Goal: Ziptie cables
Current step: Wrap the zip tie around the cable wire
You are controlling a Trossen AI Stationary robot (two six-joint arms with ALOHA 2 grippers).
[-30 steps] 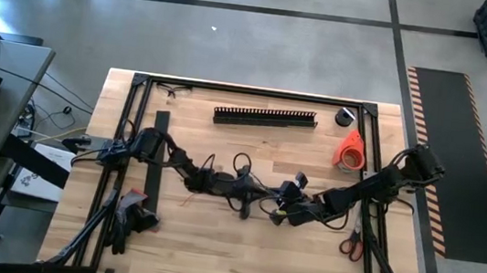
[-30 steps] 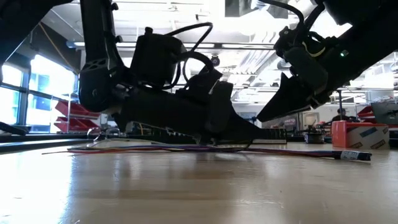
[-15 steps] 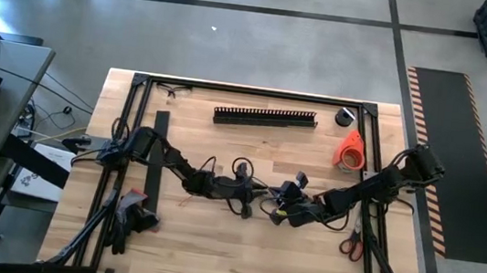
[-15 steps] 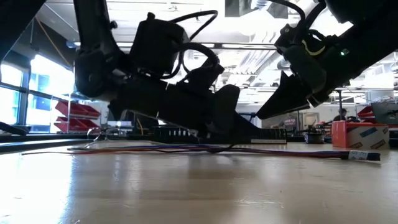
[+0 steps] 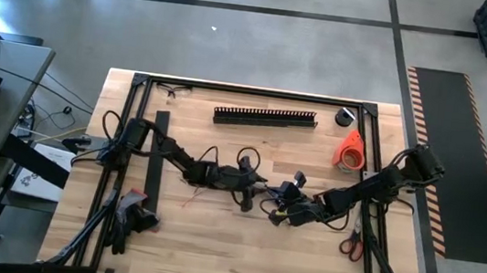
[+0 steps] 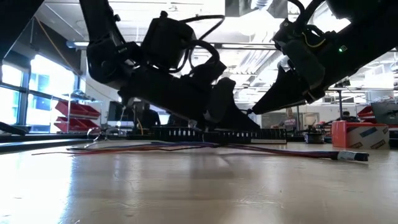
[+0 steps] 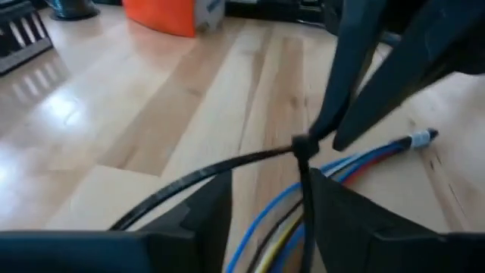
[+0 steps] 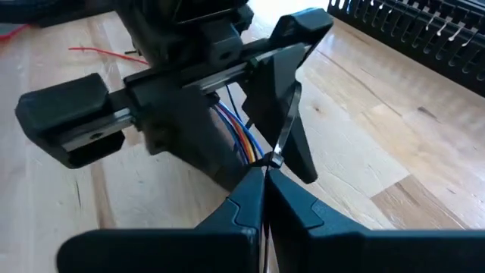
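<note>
The cables (image 7: 356, 163), a bunch of blue, red and yellow wires, lie on the table and run between the open fingers of my left gripper (image 7: 265, 201). A black ziptie (image 7: 227, 165) loops around them, its head (image 7: 301, 144) above the bunch. My right gripper (image 8: 264, 176) is shut on the ziptie beside that head. Both grippers meet mid-table, the left (image 5: 251, 192) facing the right (image 5: 280, 207). In the low view the cables (image 6: 186, 148) stretch along the wood to a labelled end (image 6: 351, 155). My right gripper pinches the ziptie's strap right beside its head (image 8: 274, 159) between its two fingertips, slanting down from the table's right. The head is held above the cables, and the strap (image 8: 288, 114) rises from it along a finger of my left gripper; whether that finger touches it I cannot tell.
A long black slotted strip (image 5: 265, 117) lies at the far side, and a flat black strip (image 5: 156, 163) at the left. An orange roll (image 5: 350, 149) and a dark roll (image 5: 346, 117) stand far right. Scissors (image 5: 351, 245) lie near the right edge.
My left gripper has risen off the table and tipped more steeply down, staying over the cables. My right gripper has kept its place.
</note>
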